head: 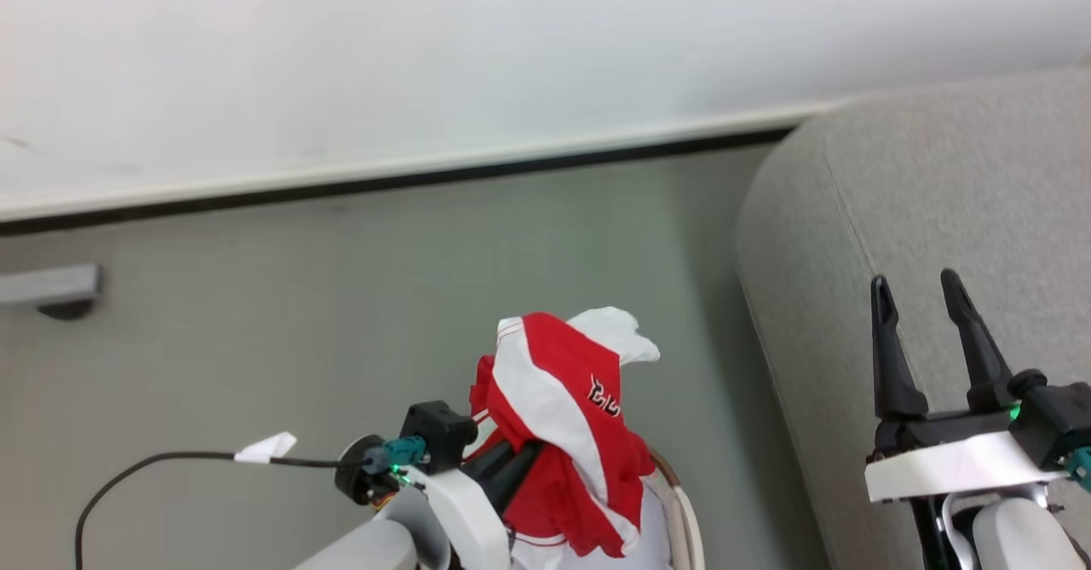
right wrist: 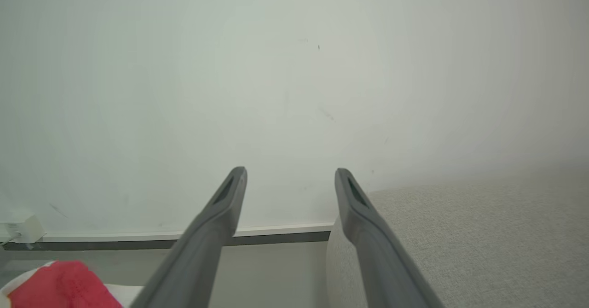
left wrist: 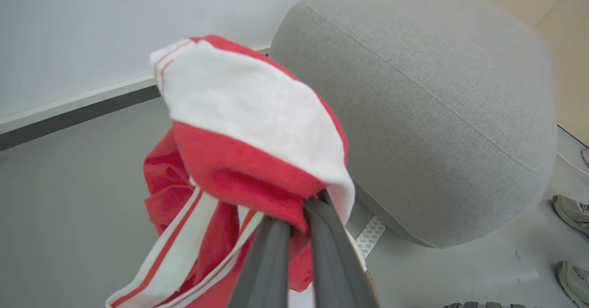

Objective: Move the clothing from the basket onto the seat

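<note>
The clothing (head: pixel 562 408), red with white stripes and a white panel, hangs bunched over my left gripper's dark fingers (head: pixel 511 468), lifted above the basket (head: pixel 679 502), whose brown rim peeks out at the bottom edge. In the left wrist view my left gripper (left wrist: pixel 303 206) is shut on the clothing (left wrist: pixel 248 128), which drapes over the fingertips. The seat (head: pixel 938 212), a big grey sofa, lies to the right and also shows beyond the cloth (left wrist: pixel 437 91). My right gripper (head: pixel 925 285) stands open and empty over the seat's edge, its fingers spread (right wrist: pixel 291 174).
Grey floor runs between me and a white wall with a dark baseboard (head: pixel 426 178). A black cable with a white tag (head: pixel 264 449) trails at the lower left. A grey block (head: pixel 51 285) sits at the far left. Two shoes (left wrist: pixel 570 213) lie right of the sofa.
</note>
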